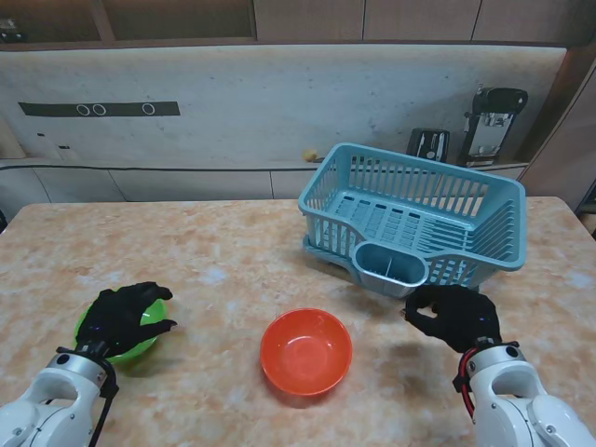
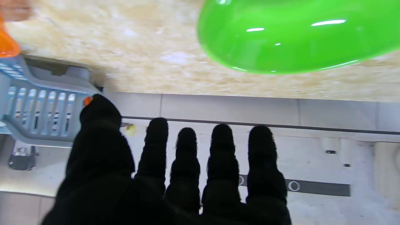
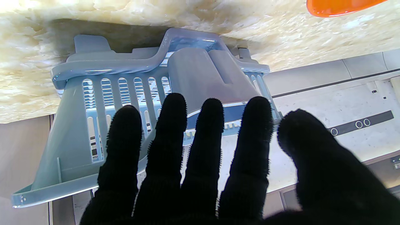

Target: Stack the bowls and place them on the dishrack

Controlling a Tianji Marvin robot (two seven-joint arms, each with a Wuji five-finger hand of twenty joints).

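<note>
The green bowl [image 1: 130,337] sits on the bench [image 1: 223,279] at the left, near the edge nearest to me. The left robot hand [image 1: 123,317] hovers directly over it, black-gloved, with its fingers [image 2: 186,162] spread and slightly curled above the rim. In the left wrist view the fingers stand apart with nothing between them, and the green bowl [image 2: 293,34] lies clear of them on the bench; no contact is visible.

The orange bowl [image 1: 306,351] stands upright at the centre of the bench, near me, well apart from both hands. Only its rim shows in the wrist views [image 3: 340,6].

The blue-grey dishrack [image 1: 414,219] stands to the right, farther from me, with a cutlery cup [image 1: 390,266] attached to its near wall. No bowl is in it.

The right robot hand [image 1: 453,315] hovers just in front of the cutlery cup, on the side nearer to me. Its fingers [image 3: 168,140] are partly curled towards the thumb, holding nothing. Whether the fingertips touch the dishrack cannot be determined from the pictures.

A dark strip [image 1: 98,109] on the back wall carries three ring marks; no lettering is legible. Two dark appliances [image 1: 494,126] stand behind the dishrack; their markings are too small to read. A small yellow object [image 1: 311,155] behind the dishrack is partly hidden and cannot be identified. Both forearms are cut off by the bottom edge of the stand view.
</note>
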